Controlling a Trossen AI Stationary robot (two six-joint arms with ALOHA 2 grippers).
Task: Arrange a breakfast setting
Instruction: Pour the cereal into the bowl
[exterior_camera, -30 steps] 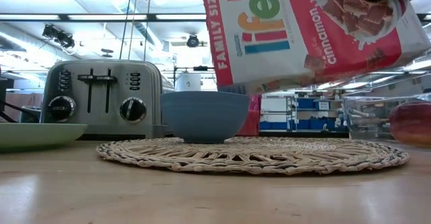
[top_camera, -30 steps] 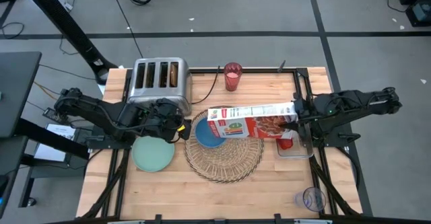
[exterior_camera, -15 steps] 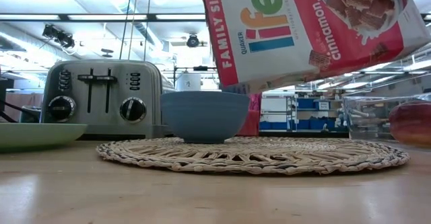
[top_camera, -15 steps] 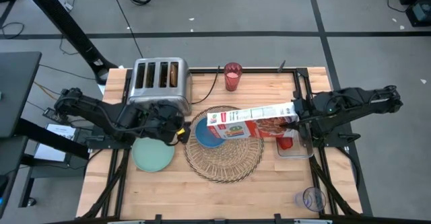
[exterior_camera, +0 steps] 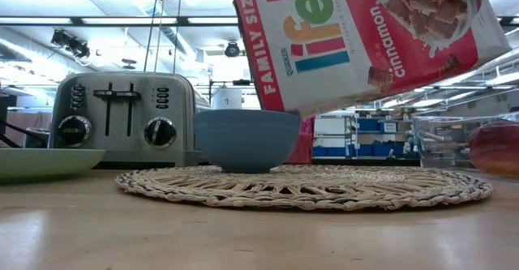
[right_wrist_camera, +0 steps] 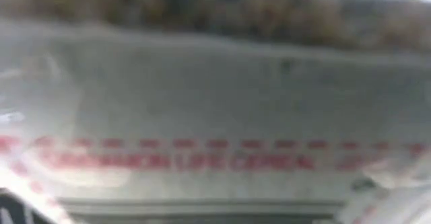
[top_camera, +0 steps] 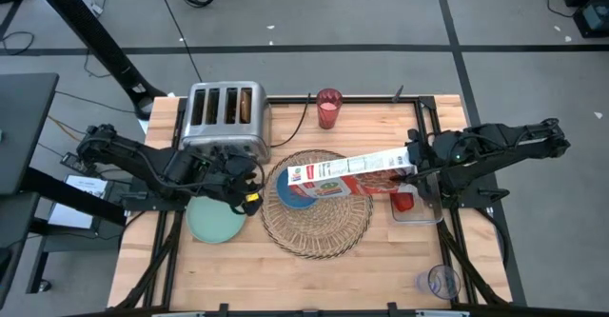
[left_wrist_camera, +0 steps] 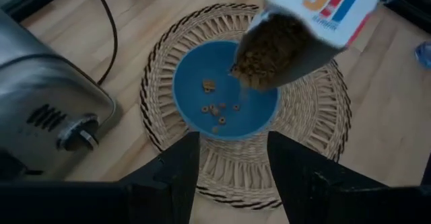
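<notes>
The right gripper point(top_camera: 417, 158) is clamped on the bottom end of a cereal box point(top_camera: 344, 173), holding it tipped over the bowl point(left_wrist_camera: 224, 104), which sits on the mat point(top_camera: 317, 205) at the table's middle. Cereal crowds the box's open mouth and only a few pieces lie in the bowl. The left gripper point(left_wrist_camera: 229, 158) hovers just beside the bowl, toward the left edge, fingers apart and empty.

The risk, as I judge it, is a sudden dump: packed cereal could let go at once and spill over the rim onto the mat. The mouth sits toward one side of the bowl, so a steeper tilt could throw pieces past it. An end grip could also let the box swing.

The plate point(top_camera: 216, 218) lies near the left front, the cup point(top_camera: 328, 108) at the back edge.
</notes>
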